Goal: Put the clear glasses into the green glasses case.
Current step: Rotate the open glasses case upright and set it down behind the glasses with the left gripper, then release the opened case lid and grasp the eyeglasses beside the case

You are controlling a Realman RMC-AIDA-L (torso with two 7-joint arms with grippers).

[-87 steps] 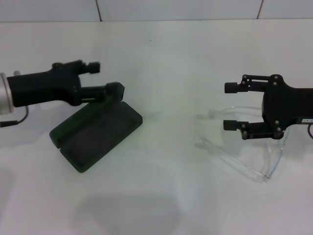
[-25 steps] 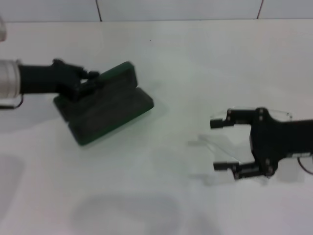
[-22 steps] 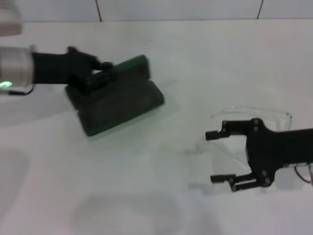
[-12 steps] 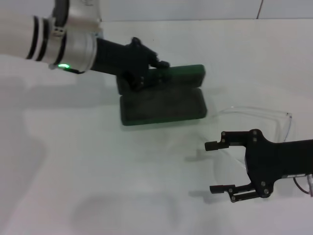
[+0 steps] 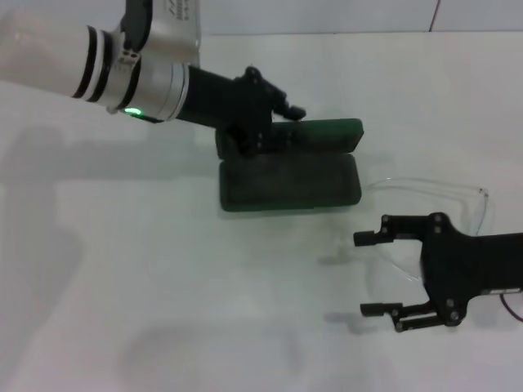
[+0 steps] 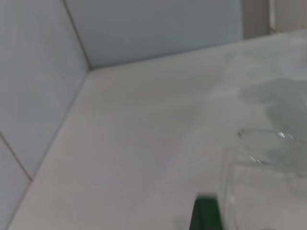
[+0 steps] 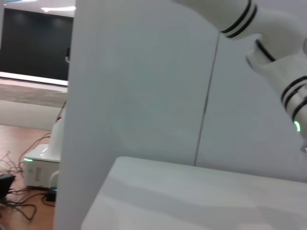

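Note:
The green glasses case (image 5: 290, 181) lies open in the middle of the table, its lid (image 5: 320, 135) standing up at the far side. My left gripper (image 5: 265, 126) is shut on the lid's middle. A green corner of the case (image 6: 206, 214) shows in the left wrist view. The clear glasses (image 5: 458, 192) lie on the table to the right of the case, faint against the white; they also show in the left wrist view (image 6: 261, 143). My right gripper (image 5: 363, 273) hovers open at the near right, its fingers pointing left, over the near part of the glasses.
The white table (image 5: 163, 310) meets a tiled wall (image 5: 310, 15) at the back. The left arm (image 5: 139, 65) reaches in from the upper left, and it shows in the right wrist view (image 7: 268, 43) too.
My left gripper has dragged the case rightward from the table's left to its middle, beside the glasses. My right gripper has drifted nearer the front edge, still open.

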